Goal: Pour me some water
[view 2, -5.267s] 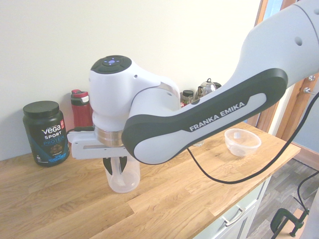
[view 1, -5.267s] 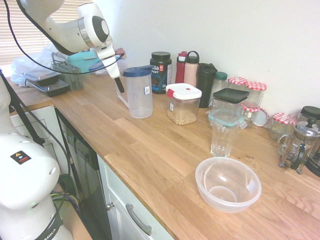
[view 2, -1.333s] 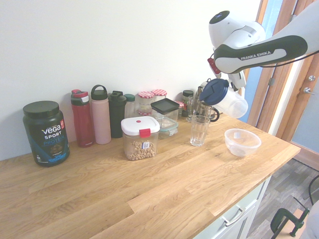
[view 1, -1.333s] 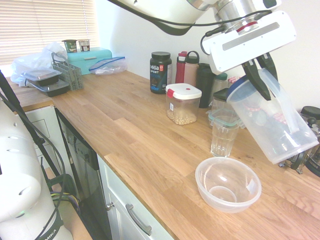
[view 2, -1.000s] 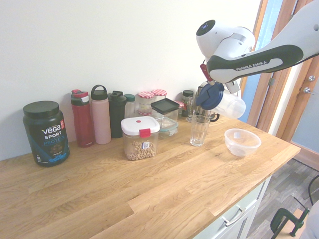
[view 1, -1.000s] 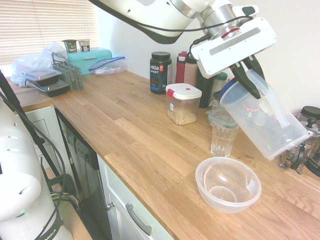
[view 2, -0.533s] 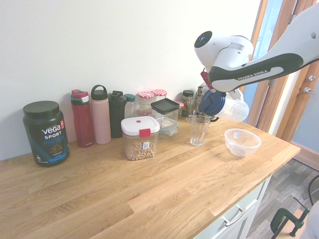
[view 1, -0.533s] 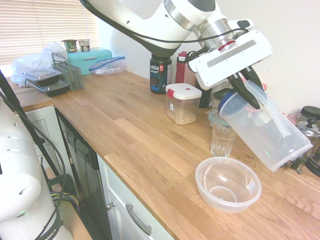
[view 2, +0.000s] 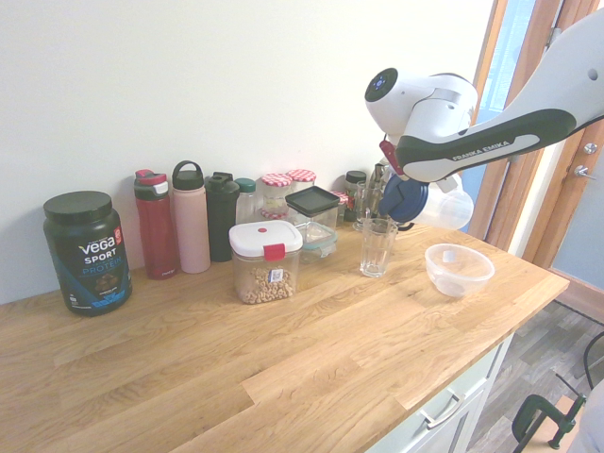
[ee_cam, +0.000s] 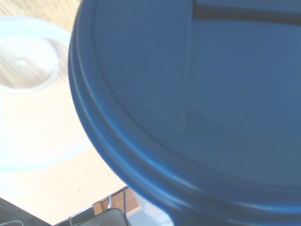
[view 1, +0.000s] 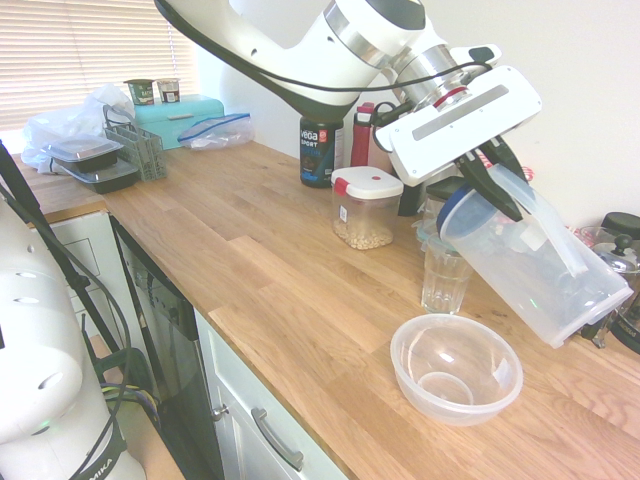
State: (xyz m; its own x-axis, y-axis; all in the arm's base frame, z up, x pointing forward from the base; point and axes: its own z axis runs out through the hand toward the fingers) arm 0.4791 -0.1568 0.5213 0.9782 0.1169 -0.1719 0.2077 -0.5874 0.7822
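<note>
My gripper (view 1: pixel 497 172) is shut on the handle of a clear plastic pitcher (view 1: pixel 545 270) with a blue lid (view 1: pixel 460 205). The pitcher hangs tilted, lid end up, just above and behind the tall clear glass (view 1: pixel 443 277) standing on the wooden counter (view 1: pixel 270 280). In the second exterior view the pitcher (view 2: pixel 442 208) leans its lid (view 2: pixel 403 200) over the rim of the glass (view 2: pixel 377 247), with the gripper (view 2: pixel 396 179) above it. I see no water in the pitcher or the glass. The lid (ee_cam: pixel 197 103) fills the wrist view.
A clear plastic bowl (view 1: pixel 456 368) sits in front of the glass, near the counter's front edge. A snack box with a white-and-red lid (view 1: pixel 366 207) stands beside the glass. Behind are a protein tub (view 1: pixel 321 143), bottles, jars and a French press (view 1: pixel 603 290).
The pitcher was lifted from the counter's far end and carried to the glass. Over the last second it sank and tipped its lid end closer to the glass rim.
</note>
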